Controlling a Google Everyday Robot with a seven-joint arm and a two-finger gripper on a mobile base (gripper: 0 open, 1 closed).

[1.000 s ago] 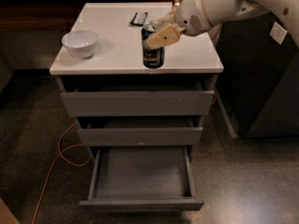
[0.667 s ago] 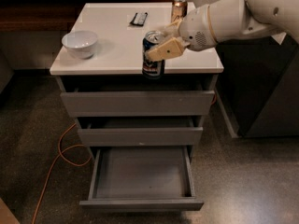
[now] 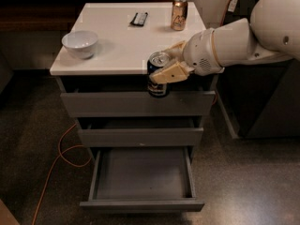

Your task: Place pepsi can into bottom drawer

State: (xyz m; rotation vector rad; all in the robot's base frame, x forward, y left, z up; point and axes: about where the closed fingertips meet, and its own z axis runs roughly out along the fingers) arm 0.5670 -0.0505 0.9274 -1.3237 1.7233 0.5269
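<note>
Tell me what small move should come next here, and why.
Probably lower it while easing toward the camera. The gripper, shut on the pepsi can, holds it upright at the cabinet top's front edge, in front of the top drawer. The bottom drawer is pulled out below, its tray reaching further forward than the can.

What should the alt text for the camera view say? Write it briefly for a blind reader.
A white robot arm's claw grips a pepsi can in the air just past the front edge of a white-topped grey cabinet, above the pulled-out bottom drawer. On the top sit a white bowl, a gold can and a small dark object.
</note>
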